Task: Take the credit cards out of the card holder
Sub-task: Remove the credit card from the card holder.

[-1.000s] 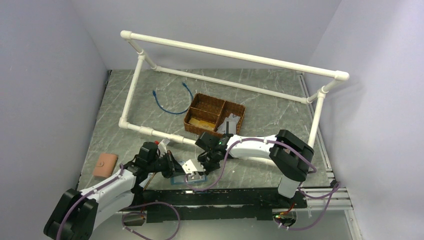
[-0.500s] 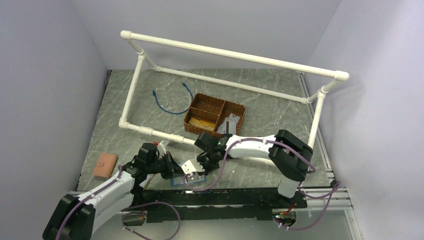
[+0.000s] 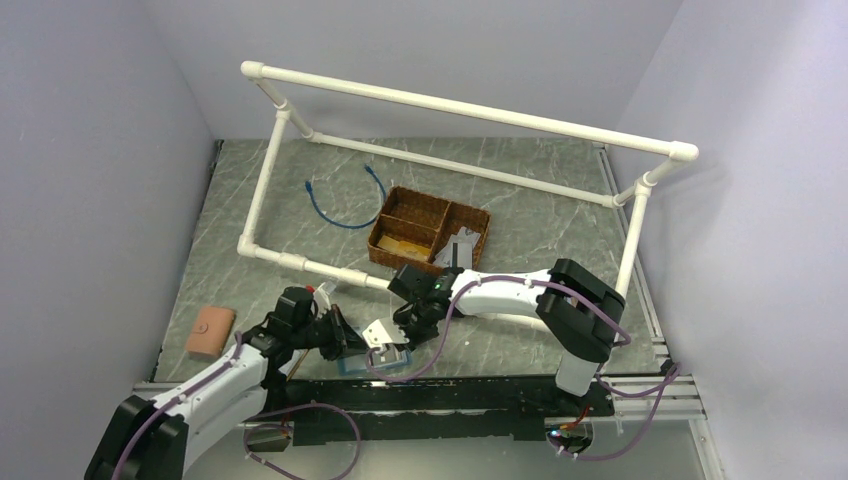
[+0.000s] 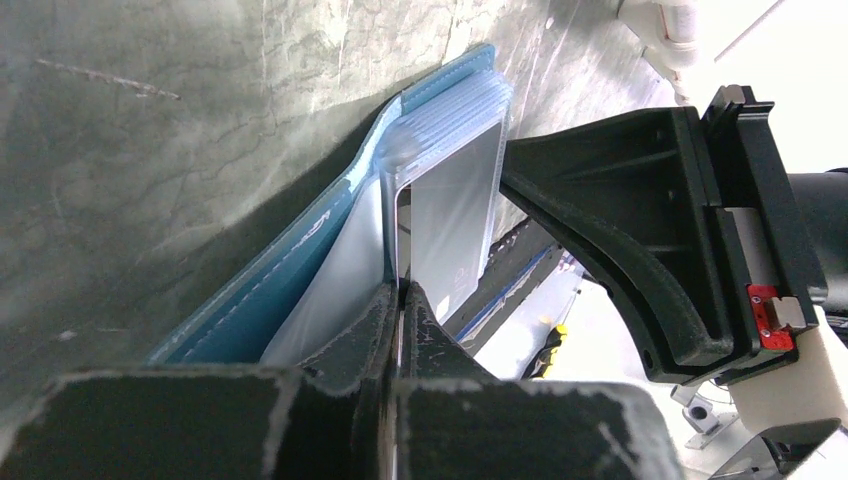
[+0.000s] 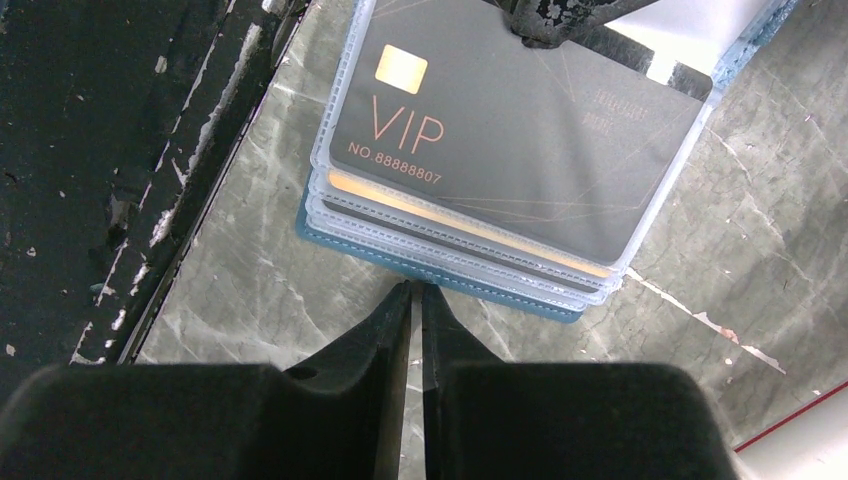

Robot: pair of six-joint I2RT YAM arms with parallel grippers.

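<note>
My left claw point(image 4: 400, 292) is clamped on the edge of the top credit card point(image 5: 500, 150), a grey one with VIP written on it, which sits in a clear sleeve. The card holder point(image 4: 260, 300) lies open on the surface point(image 5: 250, 310), near my bases. My right claw point(image 5: 415, 292) is almost together and empty, just beside the holder's blue edge.

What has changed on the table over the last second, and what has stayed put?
Almost nothing: the left arm drifted slightly at its shoulder end toward the near-left corner. The left gripper stayed shut on a clear sleeve of the card holder; the right gripper and basket kept their places.
</note>
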